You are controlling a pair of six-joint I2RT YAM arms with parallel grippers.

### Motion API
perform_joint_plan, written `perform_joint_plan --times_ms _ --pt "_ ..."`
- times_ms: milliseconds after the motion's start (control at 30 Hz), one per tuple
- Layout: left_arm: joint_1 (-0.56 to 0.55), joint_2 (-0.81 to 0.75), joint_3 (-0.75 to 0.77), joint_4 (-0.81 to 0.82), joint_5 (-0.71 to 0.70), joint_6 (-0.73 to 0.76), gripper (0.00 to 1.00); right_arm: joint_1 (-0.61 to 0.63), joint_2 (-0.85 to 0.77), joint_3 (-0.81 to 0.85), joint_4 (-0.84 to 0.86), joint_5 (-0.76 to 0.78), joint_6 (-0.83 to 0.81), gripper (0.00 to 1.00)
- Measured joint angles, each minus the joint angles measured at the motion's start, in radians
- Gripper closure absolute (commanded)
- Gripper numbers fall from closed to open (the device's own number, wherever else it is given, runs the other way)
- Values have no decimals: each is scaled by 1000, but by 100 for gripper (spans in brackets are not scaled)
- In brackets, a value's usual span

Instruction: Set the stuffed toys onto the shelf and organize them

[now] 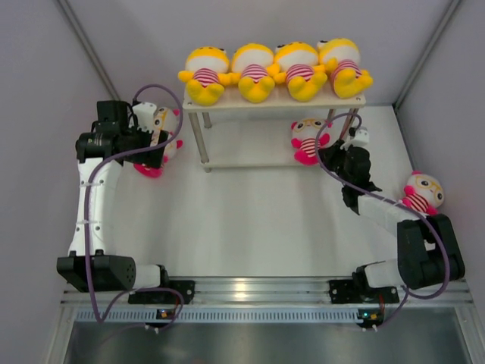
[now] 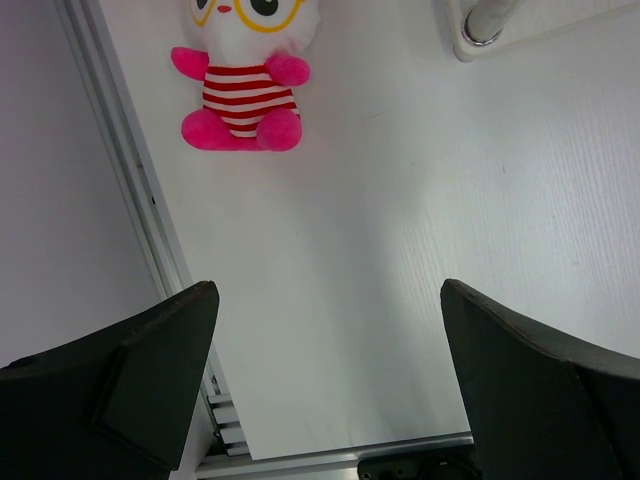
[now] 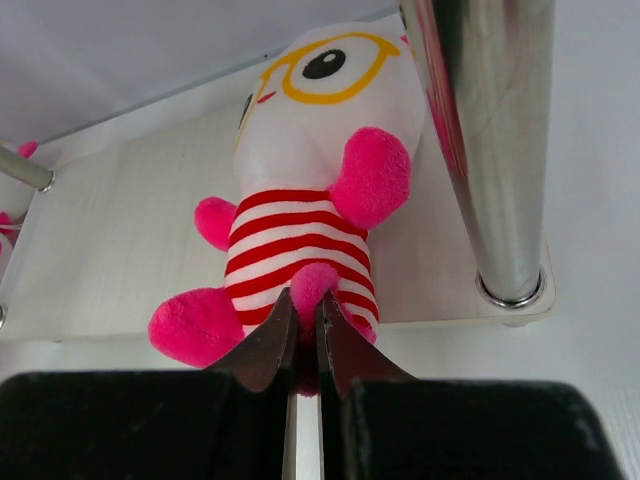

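Observation:
Four yellow stuffed toys (image 1: pixel 273 70) sit in a row on the top board of the shelf (image 1: pixel 227 108). My right gripper (image 1: pixel 327 155) is shut on a pink limb at the bottom of a pink-limbed toy (image 1: pixel 308 139). In the right wrist view that toy (image 3: pixel 305 190) lies on the shelf's lower board (image 3: pixel 110 250), beside a metal leg (image 3: pixel 495 150), with my gripper (image 3: pixel 306 305) pinching it. My left gripper (image 1: pixel 161 145) is open and empty above a second pink toy (image 1: pixel 165 121) left of the shelf. In the left wrist view this toy (image 2: pixel 243 85) lies well ahead of the gripper (image 2: pixel 330 330).
A third pink toy (image 1: pixel 421 192) lies at the right wall beside the right arm. Grey walls close in on both sides, and a metal rail (image 2: pixel 130 180) runs along the left wall. A shelf foot (image 2: pixel 485 30) stands to the right of the left gripper.

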Motion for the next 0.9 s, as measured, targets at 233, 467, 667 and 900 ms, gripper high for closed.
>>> perform_joint_plan --times_ms 233,467,667,900 --pt "0 0 -15 0 0 0 1 0 55 0 47 26 27 100" --pt "0 0 -16 0 0 0 1 0 117 11 56 55 60 96" --pt "0 0 -24 0 0 2 1 0 144 53 8 55 81 71" --pt "0 0 -28 0 4 5 1 13 52 38 -83 93 72 64"
